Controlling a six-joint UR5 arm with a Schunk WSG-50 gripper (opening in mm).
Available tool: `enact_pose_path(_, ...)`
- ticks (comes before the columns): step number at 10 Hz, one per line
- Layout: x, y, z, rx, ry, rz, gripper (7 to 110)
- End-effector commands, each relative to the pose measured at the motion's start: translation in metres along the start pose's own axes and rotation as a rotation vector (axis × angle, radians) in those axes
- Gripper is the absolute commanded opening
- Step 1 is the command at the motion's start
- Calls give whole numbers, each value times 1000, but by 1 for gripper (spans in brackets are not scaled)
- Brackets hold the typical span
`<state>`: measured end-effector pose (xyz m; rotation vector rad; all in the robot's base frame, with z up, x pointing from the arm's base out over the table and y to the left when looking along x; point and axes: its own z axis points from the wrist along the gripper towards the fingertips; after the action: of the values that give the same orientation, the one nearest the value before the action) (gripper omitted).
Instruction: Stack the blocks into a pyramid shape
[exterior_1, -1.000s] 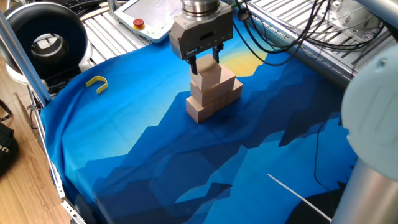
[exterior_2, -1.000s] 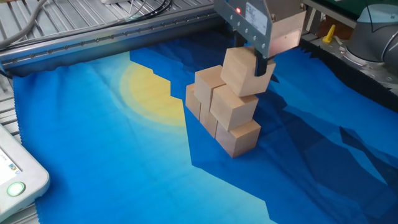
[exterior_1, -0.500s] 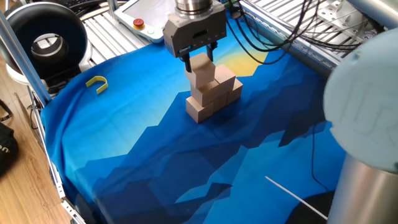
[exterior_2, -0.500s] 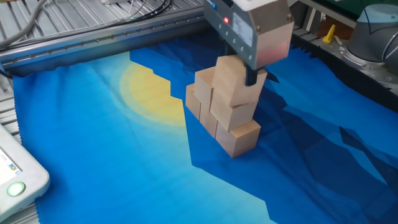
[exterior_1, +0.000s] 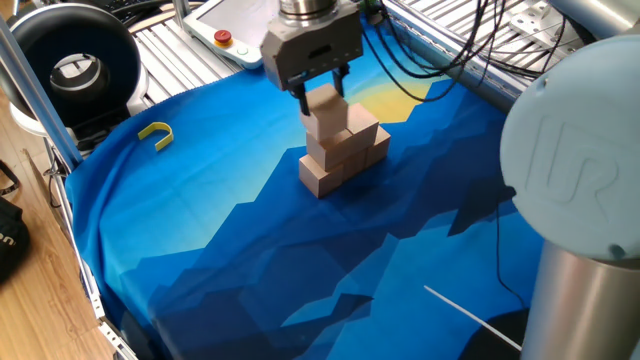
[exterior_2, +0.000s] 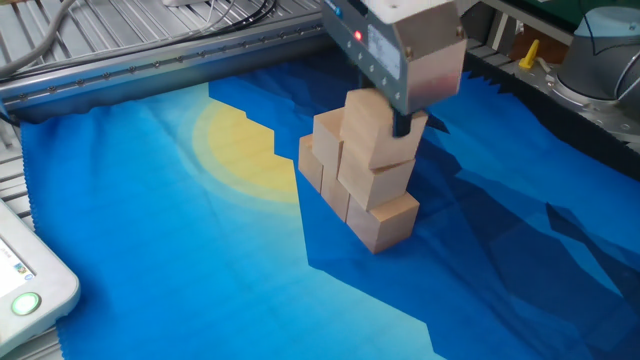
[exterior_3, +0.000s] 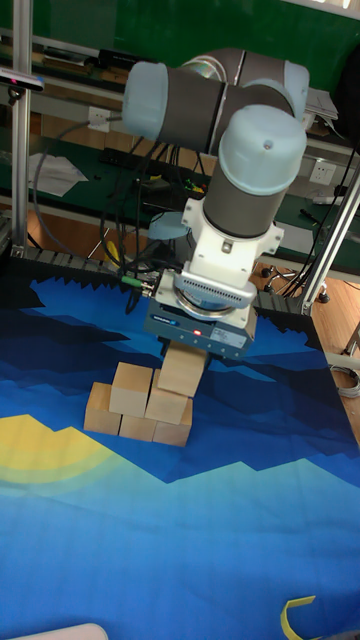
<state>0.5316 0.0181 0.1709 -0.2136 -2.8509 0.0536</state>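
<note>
The gripper (exterior_1: 322, 96) is clenched on the top block (exterior_1: 323, 104), held at the peak of the stack (exterior_2: 362, 185) and touching or just above the second tier; which, cannot be told. The stack stands mid-cloth (exterior_1: 260, 260) beside the yellow sun patch (exterior_2: 240, 150), with bare cloth on every side. A yellow hook (exterior_1: 156, 134) lies well apart near one cloth edge. "UR" is readable on the arm joint (exterior_1: 572, 170).

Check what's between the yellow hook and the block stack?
Nothing but bare blue cloth. In one fixed view the yellow hook lies apart from the block stack, with only cloth across that stretch. The end effector sits over the stack, not in the gap.
</note>
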Motion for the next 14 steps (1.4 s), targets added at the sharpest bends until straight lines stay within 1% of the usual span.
enact_pose_path(1,22,-18,0,-17,43,-95,7)
enact_pose_path(2,21,-26,2,-6,36,-108,7)
enact_pose_path(3,18,-41,4,30,22,-124,7)
enact_pose_path(5,12,-52,9,43,2,-148,7)
enact_pose_path(6,10,-49,9,31,-4,-144,7)
enact_pose_path(7,6,-40,9,2,-16,-138,7)
enact_pose_path(8,-1,-26,6,-37,-39,-123,7)
enact_pose_path(9,-8,-20,3,-55,-63,-94,7)
enact_pose_path(10,-12,-14,4,-81,-71,-71,7)
enact_pose_path(12,-14,-20,11,-68,-65,-55,7)
enact_pose_path(14,-13,-25,12,-53,-64,-47,7)
